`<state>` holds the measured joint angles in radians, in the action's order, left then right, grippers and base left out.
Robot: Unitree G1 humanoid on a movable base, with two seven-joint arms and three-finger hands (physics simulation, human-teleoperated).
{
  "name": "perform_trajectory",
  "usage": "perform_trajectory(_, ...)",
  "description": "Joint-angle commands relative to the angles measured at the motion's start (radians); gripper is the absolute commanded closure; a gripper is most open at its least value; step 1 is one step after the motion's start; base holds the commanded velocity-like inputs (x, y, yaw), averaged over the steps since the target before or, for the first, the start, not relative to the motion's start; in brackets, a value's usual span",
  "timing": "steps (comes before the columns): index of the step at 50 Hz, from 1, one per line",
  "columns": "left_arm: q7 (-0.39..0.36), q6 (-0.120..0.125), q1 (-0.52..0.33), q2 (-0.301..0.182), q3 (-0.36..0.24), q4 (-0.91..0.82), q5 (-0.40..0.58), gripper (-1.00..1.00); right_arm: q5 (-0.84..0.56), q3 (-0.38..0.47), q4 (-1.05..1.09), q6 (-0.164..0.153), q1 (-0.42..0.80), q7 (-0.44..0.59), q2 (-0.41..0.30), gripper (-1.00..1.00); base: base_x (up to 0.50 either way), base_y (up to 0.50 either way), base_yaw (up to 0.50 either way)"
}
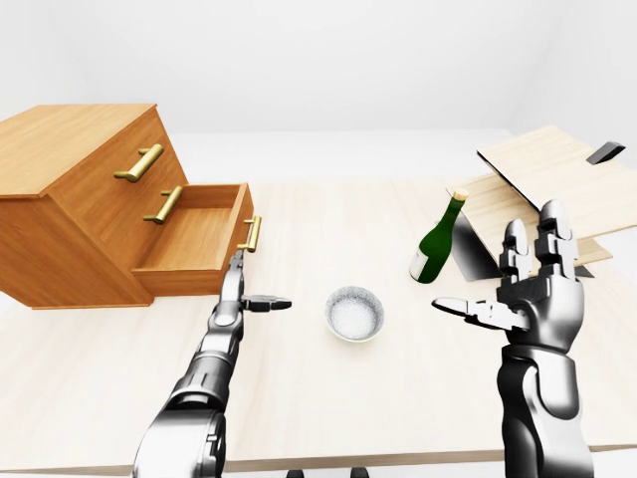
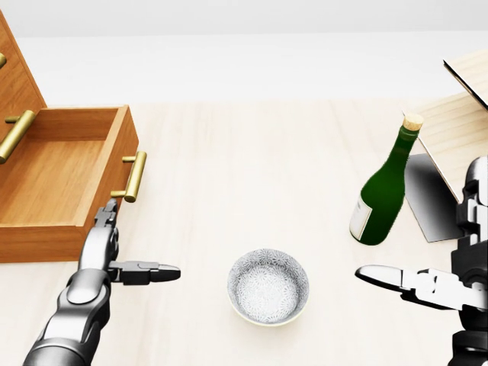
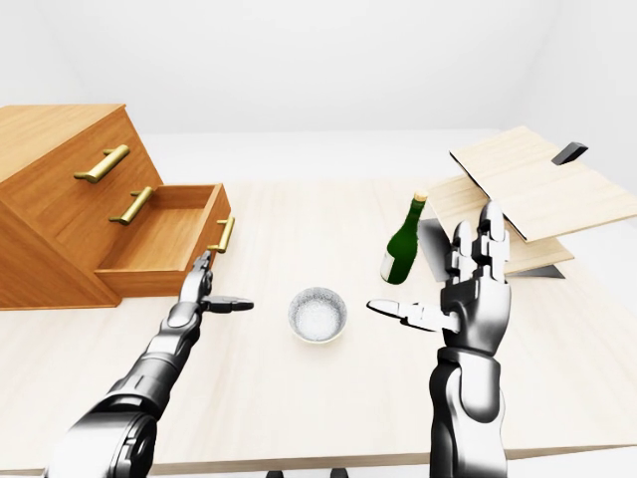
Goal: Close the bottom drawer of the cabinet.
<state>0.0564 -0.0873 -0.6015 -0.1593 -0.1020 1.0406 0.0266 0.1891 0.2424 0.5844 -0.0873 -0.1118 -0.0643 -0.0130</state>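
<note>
Just below the open bottom drawer (image 2: 61, 179), the left robot hand (image 2: 107, 255) hovers spread, empty.

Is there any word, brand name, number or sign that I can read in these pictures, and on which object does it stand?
None can be read.
The green bottle carries a pale label low on its side, but no letters show on it.
The bowl has only a fine speckled pattern, no writing.
The cabinet, its open bottom drawer and the wooden boards bear no marks.
</note>
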Motion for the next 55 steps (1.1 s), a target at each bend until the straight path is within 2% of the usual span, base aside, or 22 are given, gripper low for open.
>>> perform_trajectory(1, 0.012, 0.0, -0.011, -0.013, -0.015, 0.047, -0.02, -1.0, -0.018, -0.024, -0.071, 0.0, 0.005, 0.019, 0.002, -1.0, 0.0, 0.0, 0.0)
perform_trajectory(22, 0.022, 0.0, -0.018, -0.067, -0.049, 0.05, -0.101, -1.0, -0.021, -0.028, -0.071, 0.0, 0.006, 0.02, 0.002, -1.0, 0.0, 0.0, 0.0)
perform_trajectory(32, 0.048, 0.0, 0.017, -0.125, -0.084, -0.124, -0.16, -1.0, -0.026, -0.033, -0.071, 0.0, 0.003, 0.021, 0.004, -1.0, 0.0, 0.0, 0.0)
perform_trajectory(41, 0.051, 0.0, 0.022, -0.139, -0.099, -0.162, -0.187, -1.0, -0.026, -0.034, -0.069, 0.0, 0.003, 0.02, 0.004, -1.0, 0.0, 0.0, 0.0)
perform_trajectory(47, 0.052, 0.0, 0.01, -0.14, -0.098, -0.114, -0.191, -1.0, -0.026, -0.034, -0.069, 0.0, 0.003, 0.02, 0.005, -1.0, 0.0, 0.0, 0.0)
perform_trajectory(55, 0.059, 0.0, -0.021, -0.138, -0.085, 0.086, -0.165, -1.0, -0.025, -0.035, -0.074, 0.0, 0.003, 0.021, 0.006, -1.0, 0.0, 0.0, 0.0)
